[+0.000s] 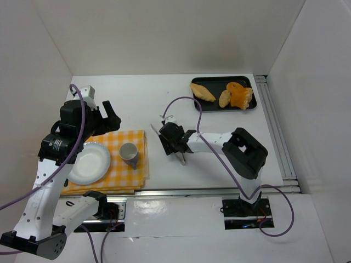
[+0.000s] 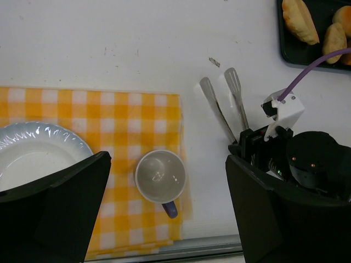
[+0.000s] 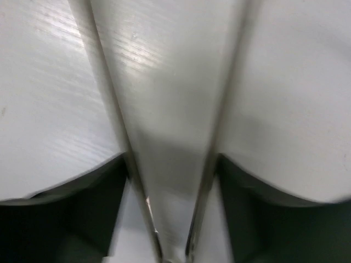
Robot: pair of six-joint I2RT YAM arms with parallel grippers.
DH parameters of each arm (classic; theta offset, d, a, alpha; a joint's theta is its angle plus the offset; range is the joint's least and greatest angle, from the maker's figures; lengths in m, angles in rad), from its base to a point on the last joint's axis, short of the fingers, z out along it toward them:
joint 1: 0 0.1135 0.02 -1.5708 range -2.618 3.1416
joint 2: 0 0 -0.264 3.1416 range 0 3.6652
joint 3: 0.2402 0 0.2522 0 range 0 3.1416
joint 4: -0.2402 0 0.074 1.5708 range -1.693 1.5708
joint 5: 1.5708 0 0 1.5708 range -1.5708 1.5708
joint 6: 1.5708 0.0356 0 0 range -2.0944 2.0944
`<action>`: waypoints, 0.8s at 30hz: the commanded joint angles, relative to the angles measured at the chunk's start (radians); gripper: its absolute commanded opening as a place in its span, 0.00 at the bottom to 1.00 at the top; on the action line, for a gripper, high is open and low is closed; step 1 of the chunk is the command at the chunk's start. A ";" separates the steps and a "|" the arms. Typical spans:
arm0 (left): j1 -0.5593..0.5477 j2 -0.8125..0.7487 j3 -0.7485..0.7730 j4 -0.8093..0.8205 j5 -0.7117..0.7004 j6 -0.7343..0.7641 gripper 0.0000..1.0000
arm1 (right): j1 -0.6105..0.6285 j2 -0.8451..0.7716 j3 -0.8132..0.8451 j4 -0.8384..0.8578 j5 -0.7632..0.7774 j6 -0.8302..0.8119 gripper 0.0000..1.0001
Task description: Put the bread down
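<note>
Several pieces of bread lie on a black tray at the back right, also in the left wrist view's corner as bread. Metal tongs lie on the white table mid-scene. My right gripper is down over their handle end. In the right wrist view its dark fingers press against the outer sides of the two tong arms. My left gripper hangs open high above the checked cloth, holding nothing.
A yellow checked cloth at the front left carries a white plate and a grey cup with a blue handle. A metal rail runs along the table's right side. White walls enclose the table.
</note>
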 commanded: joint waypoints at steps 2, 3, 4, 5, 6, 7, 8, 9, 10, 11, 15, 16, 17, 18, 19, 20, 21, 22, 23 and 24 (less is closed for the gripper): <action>0.006 -0.018 0.003 0.022 -0.015 0.014 1.00 | 0.000 -0.004 -0.031 0.057 0.064 -0.002 0.54; 0.006 -0.018 0.003 0.022 -0.015 0.014 1.00 | 0.000 -0.016 -0.031 0.057 0.073 0.007 0.48; 0.006 -0.018 0.003 0.022 -0.015 0.014 1.00 | 0.000 -0.045 -0.031 0.057 0.091 0.007 0.42; 0.006 -0.018 0.012 0.022 -0.015 0.014 1.00 | 0.000 -0.064 -0.031 0.057 0.091 0.007 0.32; 0.006 -0.018 0.012 0.022 -0.015 0.014 1.00 | 0.000 -0.082 -0.031 0.057 0.100 0.007 0.30; 0.006 -0.018 0.012 0.022 -0.015 0.014 1.00 | 0.000 -0.116 -0.031 0.047 0.100 0.007 0.30; 0.006 -0.018 0.021 0.022 -0.024 0.014 1.00 | -0.012 -0.128 -0.020 0.001 0.084 0.007 0.30; 0.006 -0.018 0.021 0.022 -0.024 0.014 1.00 | -0.012 -0.139 0.019 -0.031 0.074 0.007 0.30; 0.006 -0.018 0.021 0.022 -0.024 0.023 1.00 | -0.026 -0.162 0.041 -0.064 0.074 0.007 0.30; 0.006 -0.018 0.032 0.022 -0.024 0.023 1.00 | -0.049 -0.174 0.079 -0.129 0.074 0.007 0.30; 0.006 -0.009 0.041 0.022 -0.033 0.023 1.00 | -0.179 -0.242 0.157 -0.267 -0.042 -0.011 0.32; 0.006 -0.008 0.050 0.022 -0.042 0.023 1.00 | -0.213 -0.271 0.158 -0.285 -0.108 -0.011 0.34; 0.006 -0.008 0.051 0.022 -0.043 0.023 1.00 | -0.277 -0.289 0.168 -0.294 -0.145 -0.027 0.35; 0.006 -0.008 0.051 0.022 -0.043 0.023 1.00 | -0.313 -0.309 0.159 -0.294 -0.181 -0.027 0.37; 0.006 -0.008 0.051 0.022 -0.043 0.023 1.00 | -0.348 -0.326 0.159 -0.285 -0.211 -0.027 0.38; 0.006 -0.008 0.051 0.022 -0.043 0.023 1.00 | -0.421 -0.349 0.150 -0.285 -0.270 -0.027 0.38; 0.006 0.001 0.051 0.022 -0.032 0.023 1.00 | -0.460 -0.349 0.150 -0.285 -0.295 -0.027 0.39; 0.006 0.001 0.051 0.022 -0.032 0.023 1.00 | -0.498 -0.360 0.150 -0.295 -0.339 -0.012 0.39; 0.006 0.001 0.051 0.022 -0.023 0.023 1.00 | -0.568 -0.360 0.138 -0.285 -0.364 -0.002 0.39; 0.006 0.001 0.051 0.022 -0.023 0.023 1.00 | -0.600 -0.374 0.112 -0.270 -0.386 -0.002 0.39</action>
